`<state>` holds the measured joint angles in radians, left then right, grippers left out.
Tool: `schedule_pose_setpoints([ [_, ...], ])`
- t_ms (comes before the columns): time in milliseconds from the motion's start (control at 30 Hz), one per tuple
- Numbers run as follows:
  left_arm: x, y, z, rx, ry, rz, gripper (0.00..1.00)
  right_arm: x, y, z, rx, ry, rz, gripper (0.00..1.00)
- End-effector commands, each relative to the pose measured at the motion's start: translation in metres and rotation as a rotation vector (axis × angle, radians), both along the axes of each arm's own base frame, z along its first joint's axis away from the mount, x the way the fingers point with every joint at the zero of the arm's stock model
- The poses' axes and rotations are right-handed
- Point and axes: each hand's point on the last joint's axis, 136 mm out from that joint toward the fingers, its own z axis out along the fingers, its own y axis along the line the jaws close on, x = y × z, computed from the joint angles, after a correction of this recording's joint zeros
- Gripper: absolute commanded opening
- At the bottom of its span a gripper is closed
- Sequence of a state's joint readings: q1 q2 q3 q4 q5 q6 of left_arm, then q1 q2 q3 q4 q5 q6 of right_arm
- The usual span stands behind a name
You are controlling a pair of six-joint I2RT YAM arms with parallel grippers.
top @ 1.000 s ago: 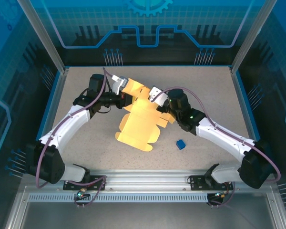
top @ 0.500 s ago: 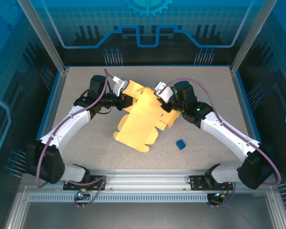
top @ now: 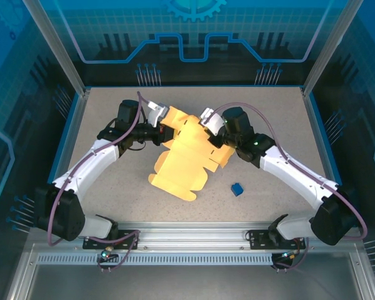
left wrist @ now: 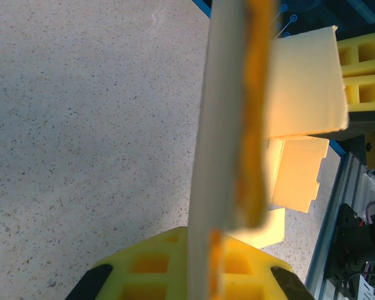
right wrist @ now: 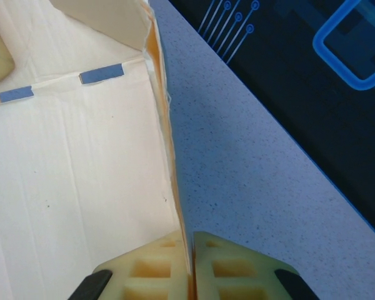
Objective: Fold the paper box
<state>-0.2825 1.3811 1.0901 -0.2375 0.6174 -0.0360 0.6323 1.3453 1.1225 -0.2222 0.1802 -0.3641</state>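
The work place is a grey speckled table [top: 269, 112] inside a cage with blue glowing walls. The paper box [top: 181, 164] is held over the middle of the table, with its long side running from about 1 o'clock to 7 o'clock.

On the left, the left gripper [left wrist: 203, 262] is at about 10 o'clock from the box. Its yellow pads are pressed together on a raised panel, which the left wrist camera sees edge-on as a thin upright strip. On the right, the right gripper [right wrist: 190, 262] is at about 2 o'clock from the box. It also pinches a standing wall between its closed pads, and the pale inside of the box with two small slots is beside it. A tiny blue cube [top: 237, 189] lies apart at about 4 o'clock from the box.

The task looks only partly done. The far panels are lifted along their creases, so the walls begin to form. The near part, however, hangs open and unfolded, and the tabbed flaps are not tucked in. Closing the body and locking the tabs is probably what remains.
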Motion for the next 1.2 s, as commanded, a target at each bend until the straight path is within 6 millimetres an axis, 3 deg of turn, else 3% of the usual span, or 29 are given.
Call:
schedule_pose_setpoints([
  [0,0.008,0.002,0.016,-0.04,-0.039,0.036,0.0,0.008,-0.009,-0.007,-0.094,-0.049,-0.092,0.08],
  [367,0.012,0.003,0.008,-0.026,-0.036,0.05,0.01,0.006,-0.005,-0.011,-0.079,-0.018,-0.061,0.06],
  [533,0.016,0.008,-0.003,0.003,-0.03,0.082,0.19,-0.003,-0.005,-0.018,0.016,0.141,-0.006,0.04],
  [633,0.019,0.014,-0.011,0.028,-0.024,0.12,0.3,-0.009,-0.006,-0.033,0.064,0.271,0.006,0.04],
  [767,0.032,0.035,-0.027,0.108,-0.022,0.257,0.52,-0.015,-0.011,-0.067,0.113,0.477,-0.024,0.03],
  [933,0.035,0.056,-0.039,0.153,0.018,0.401,0.59,-0.014,-0.021,-0.106,0.159,0.69,-0.095,0.03],
  [1033,0.025,0.045,-0.038,0.072,0.029,0.387,0.59,-0.004,-0.033,-0.119,0.169,0.744,-0.168,0.04],
  [1167,0.002,0.01,-0.049,0.04,-0.006,0.309,0.6,0.014,-0.048,-0.127,0.154,0.758,-0.25,0.03],
])
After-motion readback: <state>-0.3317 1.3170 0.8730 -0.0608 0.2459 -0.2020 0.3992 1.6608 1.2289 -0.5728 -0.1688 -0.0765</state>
